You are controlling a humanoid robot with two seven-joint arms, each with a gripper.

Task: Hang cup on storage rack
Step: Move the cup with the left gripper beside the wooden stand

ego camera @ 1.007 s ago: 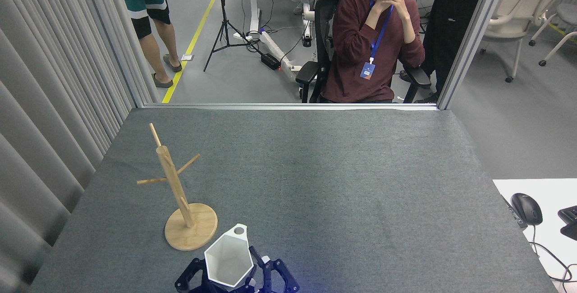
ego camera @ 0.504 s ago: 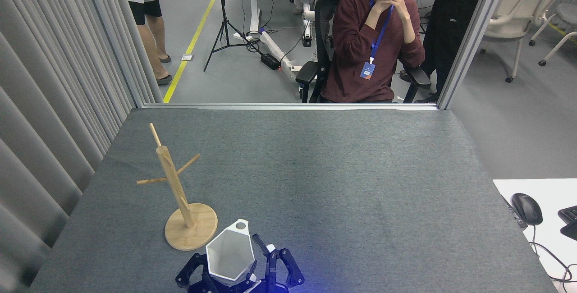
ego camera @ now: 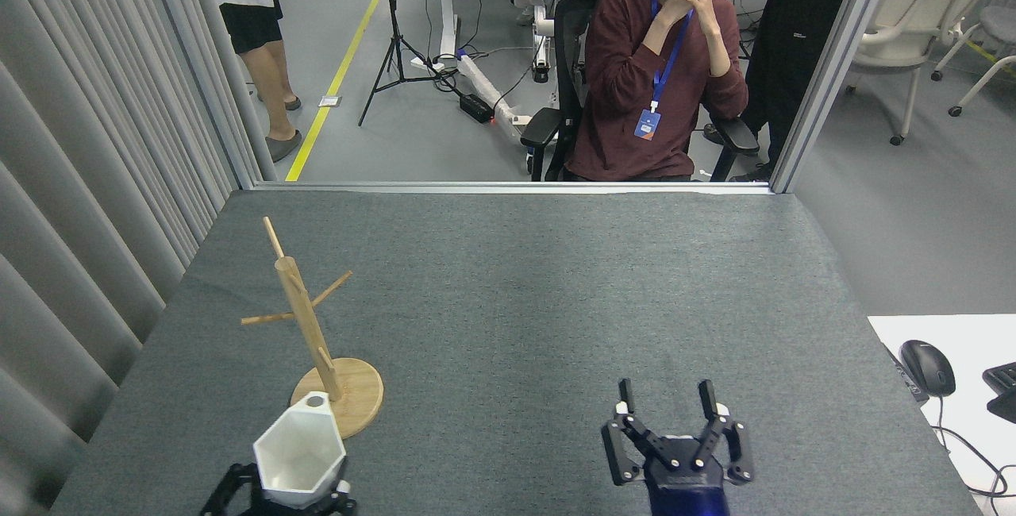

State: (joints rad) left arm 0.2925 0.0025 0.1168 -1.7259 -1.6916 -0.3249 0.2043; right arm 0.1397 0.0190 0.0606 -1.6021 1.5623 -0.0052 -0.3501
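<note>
At the bottom left edge of my view, my left gripper [ego camera: 278,500] has its dark fingers [ego camera: 226,492] clamped around the lower body of the cup [ego camera: 299,448], one on each side. Its hexagonal mouth faces up toward me and the inside is bare white, nothing in it. Its small tab handle with the round hole points away from me and overlaps the near rim of the storage rack [ego camera: 305,325], whose round base sits on the grey table [ego camera: 556,302] just beyond; I cannot tell whether tab and base touch. The rack's pegs are all bare.

Half a second ago the cup was held farther right, near the bottom centre, with dark fingers spread on both sides of it. Now it is left of that spot, close in front of the rack base, and my right gripper [ego camera: 665,409] stands well apart to the right, its two fingers spread wide and gripping nothing. The rack has not shifted.
</note>
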